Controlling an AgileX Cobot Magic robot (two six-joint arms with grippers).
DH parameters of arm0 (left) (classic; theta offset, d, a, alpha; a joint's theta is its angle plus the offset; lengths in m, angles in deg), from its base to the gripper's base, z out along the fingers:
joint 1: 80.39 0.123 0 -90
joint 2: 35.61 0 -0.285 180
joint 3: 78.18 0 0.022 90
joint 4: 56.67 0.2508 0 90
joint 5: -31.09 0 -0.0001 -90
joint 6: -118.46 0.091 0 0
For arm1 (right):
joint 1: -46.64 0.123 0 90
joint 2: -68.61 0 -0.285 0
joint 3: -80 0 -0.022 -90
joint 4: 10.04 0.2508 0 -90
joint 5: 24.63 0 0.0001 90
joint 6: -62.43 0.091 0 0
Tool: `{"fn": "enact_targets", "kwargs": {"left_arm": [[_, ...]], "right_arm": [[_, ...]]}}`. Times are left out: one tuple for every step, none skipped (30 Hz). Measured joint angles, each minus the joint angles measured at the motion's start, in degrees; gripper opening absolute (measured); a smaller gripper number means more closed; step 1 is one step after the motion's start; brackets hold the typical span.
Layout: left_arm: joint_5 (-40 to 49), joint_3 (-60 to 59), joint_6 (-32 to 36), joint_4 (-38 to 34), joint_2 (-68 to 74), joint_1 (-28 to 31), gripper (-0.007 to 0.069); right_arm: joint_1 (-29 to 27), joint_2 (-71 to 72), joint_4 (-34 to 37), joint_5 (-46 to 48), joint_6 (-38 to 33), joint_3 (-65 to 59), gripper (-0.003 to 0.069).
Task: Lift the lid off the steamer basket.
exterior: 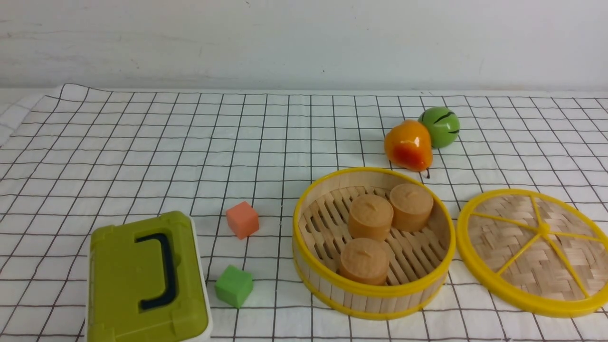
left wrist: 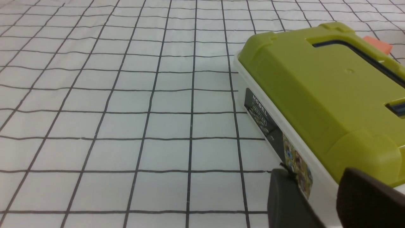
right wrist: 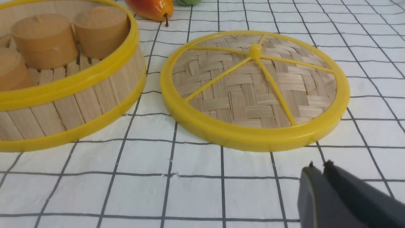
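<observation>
**Lid's off, sitting on the cloth beside the basket**

Right gripper (right wrist: 318,169) has its dark fingertips pinched together on nothing, just short of the lid (right wrist: 255,88) and not touching. From the front, the lid (exterior: 536,251) lies flat at 3 o'clock of the steamer basket (exterior: 374,294), just beside it. Basket's open, three tan cakes (exterior: 370,216) inside. Left gripper (left wrist: 319,186) hangs parted by the olive-green box (left wrist: 326,91).

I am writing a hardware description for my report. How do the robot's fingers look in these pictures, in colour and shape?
Only finger tips show, in the wrist views. The left gripper has two dark, matte fingers, broad and blunt. The right gripper has dark grey fingers tapering to small pointed tips. No cables, markings or arm links are visible; the front view shows neither arm.
</observation>
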State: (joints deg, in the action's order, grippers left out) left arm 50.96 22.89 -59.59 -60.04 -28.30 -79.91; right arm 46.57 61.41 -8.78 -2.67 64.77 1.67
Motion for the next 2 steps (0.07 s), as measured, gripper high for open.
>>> {"fn": "enact_targets", "kwargs": {"left_arm": [[0.0, 0.0, 0.0, 0.0, 0.0, 0.0, 0.0239], [0.0, 0.0, 0.0, 0.0, 0.0, 0.0, 0.0239]], "right_arm": [[0.0, 0.0, 0.0, 0.0, 0.0, 0.0, 0.0038], [0.0, 0.0, 0.0, 0.0, 0.0, 0.0, 0.0038]]}}
